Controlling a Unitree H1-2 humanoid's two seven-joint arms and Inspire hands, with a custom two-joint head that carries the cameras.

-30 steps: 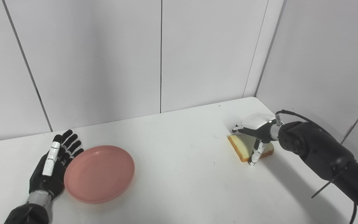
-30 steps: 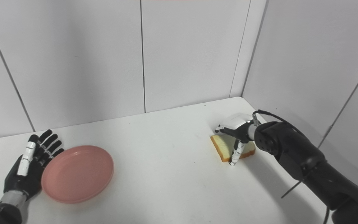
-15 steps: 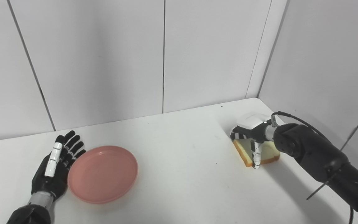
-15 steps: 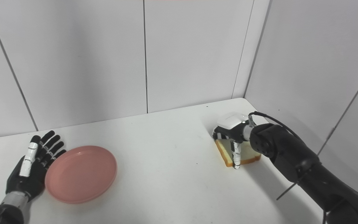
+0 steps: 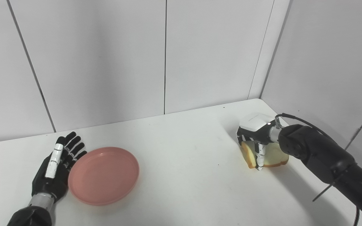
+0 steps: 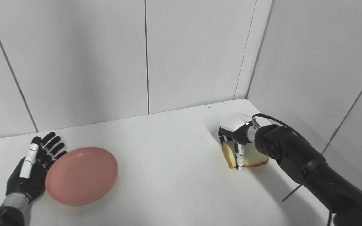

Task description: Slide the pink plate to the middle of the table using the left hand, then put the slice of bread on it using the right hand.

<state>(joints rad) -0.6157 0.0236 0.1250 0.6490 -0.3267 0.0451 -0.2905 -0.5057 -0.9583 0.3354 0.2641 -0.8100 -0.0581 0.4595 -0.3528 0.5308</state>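
White desk (image 5: 181, 175), walled on the back and right. Pink plate (image 5: 103, 175) sits flat at the left side of the desk, not at the middle, nothing on it. Left hand (image 5: 57, 168) lies palm-side toward the plate, fingers (image 5: 74, 147) straight and slightly spread, holding nothing, its edge touching or just beside the plate's left rim, can't tell which. Slice of bread (image 6: 245, 157) is at the far right of the desk, well apart from the plate, left edge tipped up off the surface, right part low. Right hand (image 6: 236, 136) is curled over the top of the bread, fingers down behind its raised edge and thumb (image 6: 239, 155) down its front face, pinching it.
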